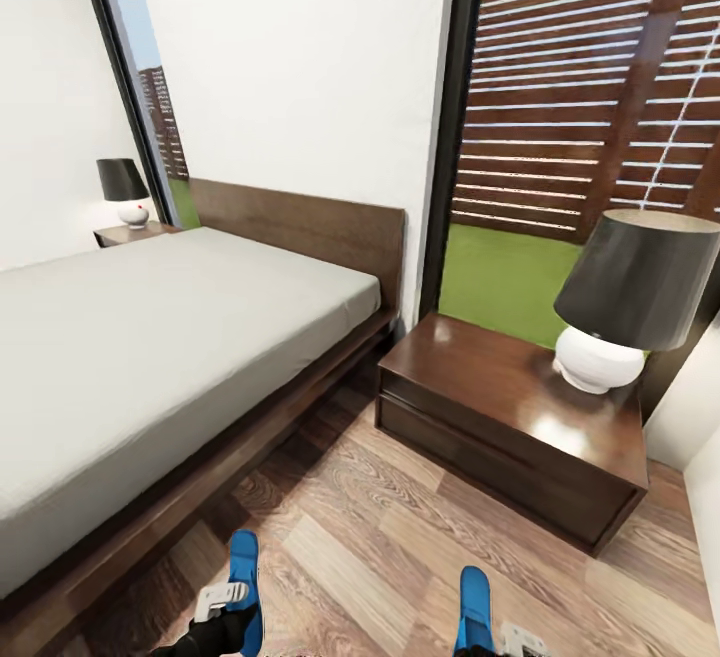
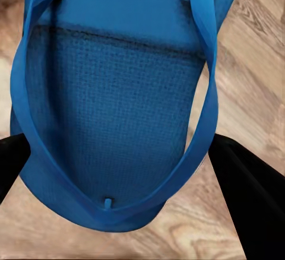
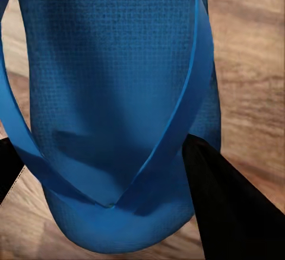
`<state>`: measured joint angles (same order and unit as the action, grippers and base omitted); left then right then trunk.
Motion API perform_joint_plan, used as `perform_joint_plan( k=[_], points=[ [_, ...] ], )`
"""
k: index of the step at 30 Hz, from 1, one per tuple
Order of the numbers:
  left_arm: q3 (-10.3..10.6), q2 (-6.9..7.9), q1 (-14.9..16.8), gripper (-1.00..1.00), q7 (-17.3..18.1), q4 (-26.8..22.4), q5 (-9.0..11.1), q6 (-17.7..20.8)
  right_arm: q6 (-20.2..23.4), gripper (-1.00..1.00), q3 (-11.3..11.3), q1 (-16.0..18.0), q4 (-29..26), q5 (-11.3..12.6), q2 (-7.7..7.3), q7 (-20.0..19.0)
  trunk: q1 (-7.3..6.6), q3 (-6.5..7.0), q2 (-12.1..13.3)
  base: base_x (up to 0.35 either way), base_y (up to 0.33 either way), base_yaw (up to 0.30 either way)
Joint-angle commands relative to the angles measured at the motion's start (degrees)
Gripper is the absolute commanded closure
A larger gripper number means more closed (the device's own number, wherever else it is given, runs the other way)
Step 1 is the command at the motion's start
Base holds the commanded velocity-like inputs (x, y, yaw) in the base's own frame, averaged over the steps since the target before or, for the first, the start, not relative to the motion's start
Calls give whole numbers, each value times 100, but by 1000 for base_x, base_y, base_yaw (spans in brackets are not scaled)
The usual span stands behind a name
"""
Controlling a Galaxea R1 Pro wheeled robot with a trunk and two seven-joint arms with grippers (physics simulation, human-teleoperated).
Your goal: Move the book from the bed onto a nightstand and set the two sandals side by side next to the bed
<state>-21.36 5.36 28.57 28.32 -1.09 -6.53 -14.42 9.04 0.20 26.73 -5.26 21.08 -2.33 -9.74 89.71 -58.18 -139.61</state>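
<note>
Each of my grippers holds one of the two bright blue sandals over the wood floor beside the bed (image 1: 150,337). The left gripper (image 1: 225,605) is shut on one sandal (image 1: 245,572), whose sole and straps sit between the black fingers (image 2: 249,200) in the left wrist view. On the other sandal (image 1: 474,599) the right gripper (image 1: 505,639) is shut, with that sandal (image 3: 113,94) lying between its fingers (image 3: 225,206). One nightstand (image 1: 500,392) stands right of the bed, the other nightstand (image 1: 125,233) at the far side. The book is out of view.
A black-shaded lamp with a white base (image 1: 625,302) stands on the near nightstand, and a smaller lamp (image 1: 124,189) on the far one. The dark headboard (image 1: 300,222) meets a white wall between tall windows. Wood-plank floor (image 1: 380,537) lies between bed and nightstand.
</note>
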Motion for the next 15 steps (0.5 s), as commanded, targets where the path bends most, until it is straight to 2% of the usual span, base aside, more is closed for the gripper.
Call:
perform_joint_plan(
  k=[1, 15],
  points=[
    [-53, 0, 3, 100, 7, 6, -59, -26, 15, 100, 7, -1, -11, 45, -3, -2, -1, -5, -2, 0, 0, 290],
    [-53, 0, 6, 100, 13, 4, -59, -26, -25, 100, 7, -1, -11, 48, -5, 4, -1, -5, -2, 0, 0, 290]
  ],
)
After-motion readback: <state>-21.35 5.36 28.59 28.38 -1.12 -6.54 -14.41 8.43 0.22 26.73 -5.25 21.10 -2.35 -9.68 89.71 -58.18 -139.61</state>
